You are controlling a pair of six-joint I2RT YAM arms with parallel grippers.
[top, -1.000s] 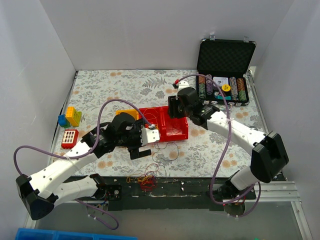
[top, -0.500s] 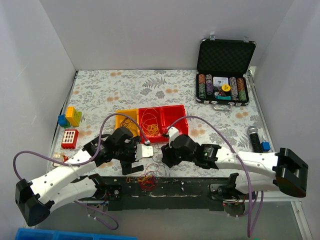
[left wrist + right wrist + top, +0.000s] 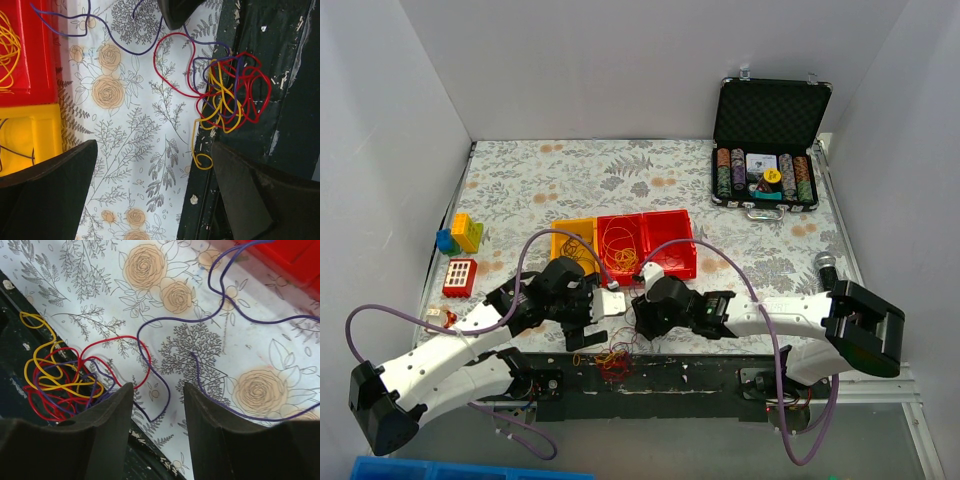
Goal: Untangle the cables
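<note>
The tangle [image 3: 613, 358], a clump of red, yellow and dark cables, lies nearest, on the dark strip [image 3: 700, 375] at the table's near edge, where the cloth [image 3: 570, 170] begins. It has no clear long axis. Only 1 red loop [image 3: 154, 57] reaches out over the cloth, away from the robot.

The 2 grippers hang just beyond the tangle, with the tangle between them. The left gripper [image 3: 152, 150] is spread fully wide and empty; the clump lies ahead, on its right finger's side. The right gripper [image 3: 157, 390] stands about half open and grips nothing. The clump is just beside its left finger, so I judge this arm slightly nearer.

A loose purple cable [image 3: 165, 320] runs from near the right gripper's gap toward the bins [image 3: 670, 250] farther back.
</note>
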